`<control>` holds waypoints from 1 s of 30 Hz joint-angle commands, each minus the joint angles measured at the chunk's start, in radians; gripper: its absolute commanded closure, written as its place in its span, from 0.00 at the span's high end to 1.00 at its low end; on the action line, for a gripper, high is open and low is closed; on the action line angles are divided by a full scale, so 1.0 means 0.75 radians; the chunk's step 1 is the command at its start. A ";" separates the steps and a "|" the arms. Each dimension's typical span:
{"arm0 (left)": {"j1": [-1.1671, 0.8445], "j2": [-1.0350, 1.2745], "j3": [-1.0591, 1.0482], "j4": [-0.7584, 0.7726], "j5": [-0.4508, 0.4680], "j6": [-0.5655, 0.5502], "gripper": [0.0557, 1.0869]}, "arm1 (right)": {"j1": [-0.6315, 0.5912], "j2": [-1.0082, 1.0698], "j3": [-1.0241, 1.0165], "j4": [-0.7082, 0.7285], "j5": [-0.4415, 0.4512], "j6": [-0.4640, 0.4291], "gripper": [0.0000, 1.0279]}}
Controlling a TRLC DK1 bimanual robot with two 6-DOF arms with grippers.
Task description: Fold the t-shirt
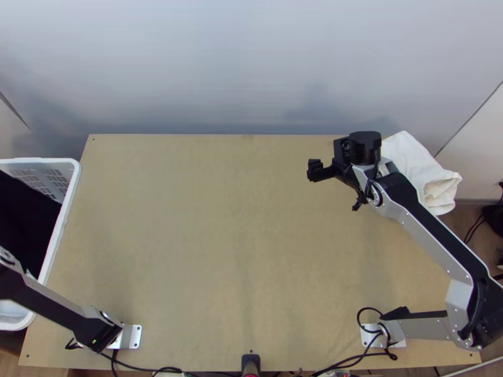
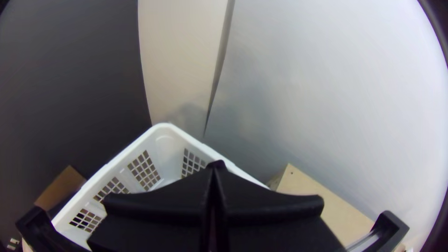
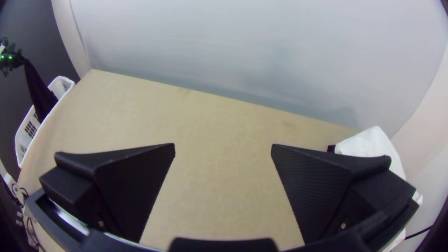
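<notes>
Cloth (image 1: 25,226): two, one dark, hanging from left gripper (image 2: 216,170), one white, at the right; one basket (image 1: 77,174).

The right pincer (image 1: 315,170) gapes wide, while the left pincer (image 2: 216,164) is clamped together.

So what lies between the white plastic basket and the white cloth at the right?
The top view shows bare light wooden tabletop between the basket and cloth, and the right gripper above it, nearer the cloth.

Wood, plastic and cloth.
The table (image 1: 239,251) is matt wood, the basket (image 1: 74,182) smooth plastic, the white bundle (image 1: 409,154) cloth; the dark piece (image 3: 37,88) seems also cloth.
</notes>
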 commanded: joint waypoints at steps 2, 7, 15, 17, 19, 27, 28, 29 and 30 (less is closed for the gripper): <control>-0.026 -0.300 0.055 -0.007 0.060 -0.075 0.04 | 0.007 -0.060 -0.062 0.053 -0.003 0.006 0.93; -0.053 -0.433 0.078 0.057 0.058 -0.190 0.04 | 0.009 -0.124 -0.134 0.102 -0.003 0.018 0.93; -0.159 -0.638 0.119 0.175 0.056 -0.413 0.04 | 0.001 -0.253 -0.352 0.258 -0.003 0.059 0.93; -0.214 -0.687 0.119 0.212 0.058 -0.464 0.04 | 0.001 -0.269 -0.393 0.274 -0.003 0.094 0.93; -0.286 -0.738 0.119 0.232 0.058 -0.493 0.04 | -0.001 -0.279 -0.426 0.291 -0.001 0.135 0.93; -0.832 -0.838 0.106 0.224 -0.038 -0.484 0.04 | -0.013 -0.347 -0.573 0.372 -0.001 0.173 0.93; -0.914 -0.838 0.100 0.218 -0.071 -0.470 0.04 | -0.026 -0.357 -0.586 0.377 -0.003 0.180 0.93; -0.997 -0.838 0.090 0.212 -0.108 -0.460 0.04 | -0.036 -0.365 -0.596 0.377 -0.003 0.190 0.93; -1.090 -0.838 0.078 0.202 -0.147 -0.444 0.04 | -0.040 -0.373 -0.606 0.377 -0.003 0.200 0.93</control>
